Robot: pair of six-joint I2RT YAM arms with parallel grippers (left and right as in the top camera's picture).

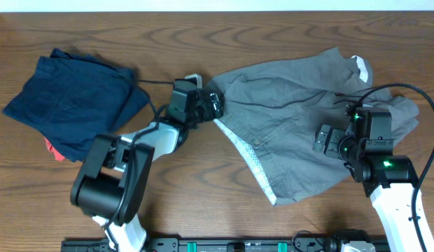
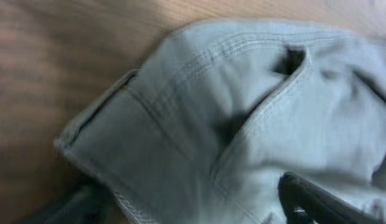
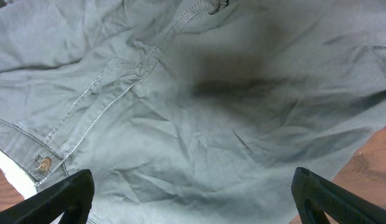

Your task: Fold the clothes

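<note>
Nearest the front edge, toward the right corner, your right claw [image 3: 193, 180] hangs with its fingers spread wide above the grey shorts [image 1: 294, 126], which lie rumpled across the right half of the table [image 1: 203, 189]. Farther back, mid-table, your left claw [image 1: 215, 105] has its fingers apart, astride the shorts' left edge. A navy garment [image 1: 70, 105] lies toward the far left corner.

**Surface notes: cloth, wood, plastic**

You see the shorts [image 1: 301, 126] as grey woven cloth. They are matt and creased, with raised stitched seams and a paler, speckled inner waistband. The table [image 1: 224, 203] reads as brown wood grain, smooth with a low sheen. The navy garment [image 1: 70, 105] is matt, rumpled cloth. On the right gripper [image 3: 193, 186], the fingers [image 3: 59, 198] look hard and matt black, plastic-like. The right arm [image 1: 395, 203] has a smooth white shell with a slight gloss.
</note>
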